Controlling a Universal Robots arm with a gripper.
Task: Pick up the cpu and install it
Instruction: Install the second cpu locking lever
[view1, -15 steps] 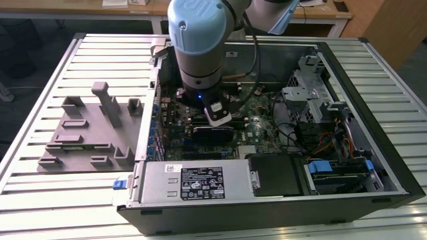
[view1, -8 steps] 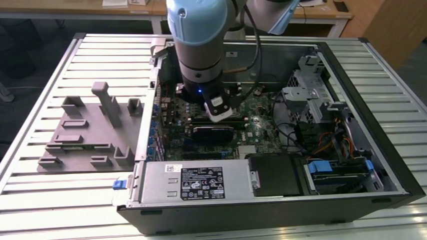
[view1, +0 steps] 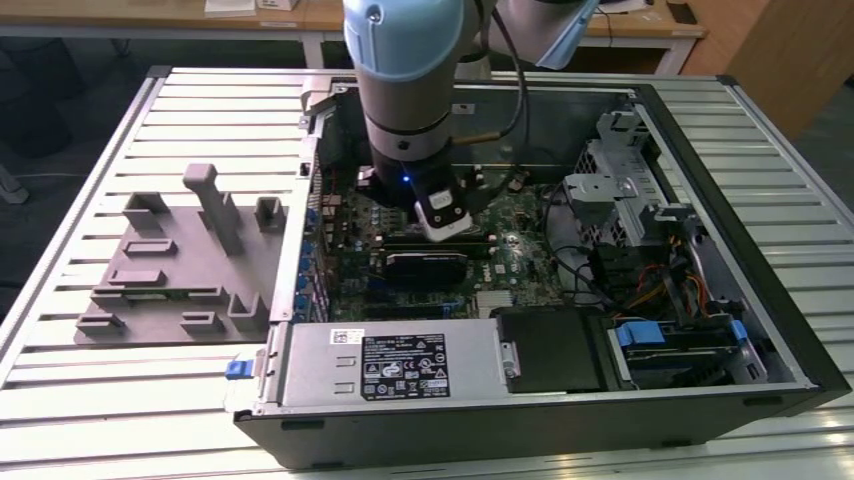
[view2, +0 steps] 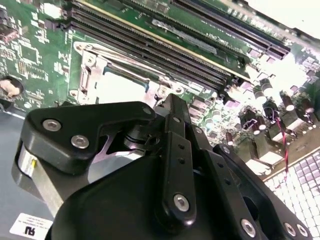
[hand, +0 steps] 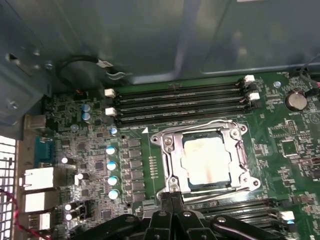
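CPU (hand: 207, 160) is seen in the first wrist view seated flat inside the metal socket frame (hand: 165, 145) on the motherboard (hand: 280, 150), so it seems already placed; the gripper (hand: 172, 200) hangs just beside the frame's edge and holds nothing, its fingers drawn close together. In the second wrist view the cpu is seen just beyond the gripper. In the exterior view the arm (view1: 407, 90) is lowered into the open computer case (view1: 721, 250) on the bench (view1: 80, 130), beside a grey tray (view1: 167, 270).

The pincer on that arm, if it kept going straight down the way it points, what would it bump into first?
Probably the cpu lying in its metal-framed socket on the green motherboard; the pincer hangs just beside it, so depth is uncertain.
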